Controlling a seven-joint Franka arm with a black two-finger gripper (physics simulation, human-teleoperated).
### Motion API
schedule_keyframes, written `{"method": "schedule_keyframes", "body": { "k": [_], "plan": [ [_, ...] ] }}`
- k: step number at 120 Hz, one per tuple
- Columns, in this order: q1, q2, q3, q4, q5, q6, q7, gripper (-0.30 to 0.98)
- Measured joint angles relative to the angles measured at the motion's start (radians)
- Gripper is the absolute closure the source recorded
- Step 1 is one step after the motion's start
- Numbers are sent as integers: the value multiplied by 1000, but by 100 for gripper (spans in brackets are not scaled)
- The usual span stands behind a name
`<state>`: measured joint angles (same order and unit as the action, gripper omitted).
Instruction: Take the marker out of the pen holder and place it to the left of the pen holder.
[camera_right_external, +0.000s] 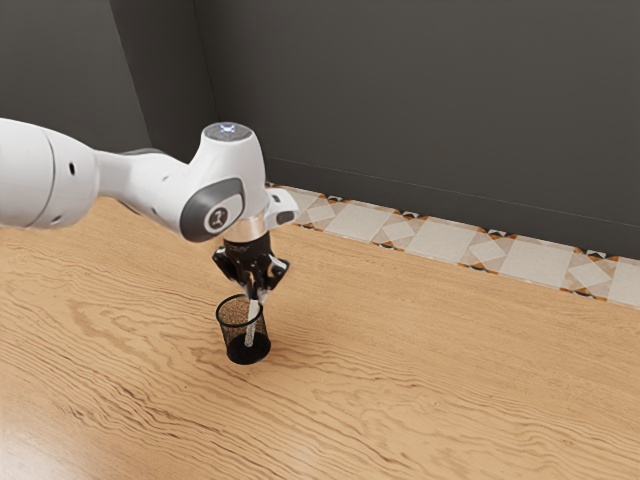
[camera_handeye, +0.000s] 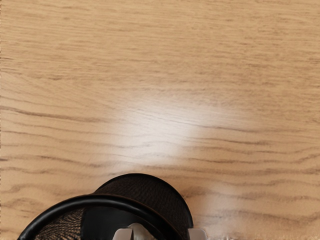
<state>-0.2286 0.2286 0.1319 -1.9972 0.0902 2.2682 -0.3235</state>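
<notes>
My black gripper (camera_right_external: 259, 293) points down just over the rim of the black mesh pen holder (camera_right_external: 238, 301). The light-coloured marker (camera_right_external: 251, 326) stands inside the holder, slightly tilted, its upper end at the fingertips. In the wrist view the gripper (camera_handeye: 160, 234) is open, with the marker's rounded end (camera_handeye: 142, 232) between its pads. One pad (camera_handeye: 123, 234) is right beside the marker, while the other pad (camera_handeye: 197, 234) stands apart from it. The pen holder (camera_handeye: 95, 200) is cut off by that view's lower edge.
The wooden table (camera_right_external: 420, 370) extends around the pen holder. Behind it run a patterned tile strip (camera_right_external: 440, 235) and a dark wall (camera_right_external: 430, 100).
</notes>
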Motion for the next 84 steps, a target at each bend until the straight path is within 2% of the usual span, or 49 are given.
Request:
{"method": "schedule_keyframes", "body": {
  "k": [20,40,59,75,84],
  "plan": [
    [0,-33,0,-28,11,-15,-14,74],
    [4,-164,2,-98,25,-44,-35,77],
    [17,-277,5,-12,111,-123,-56,78],
    [-10,-225,77,126,159,-243,-65,79],
    [32,-147,84,143,160,-303,-57,79]
  ]
}}
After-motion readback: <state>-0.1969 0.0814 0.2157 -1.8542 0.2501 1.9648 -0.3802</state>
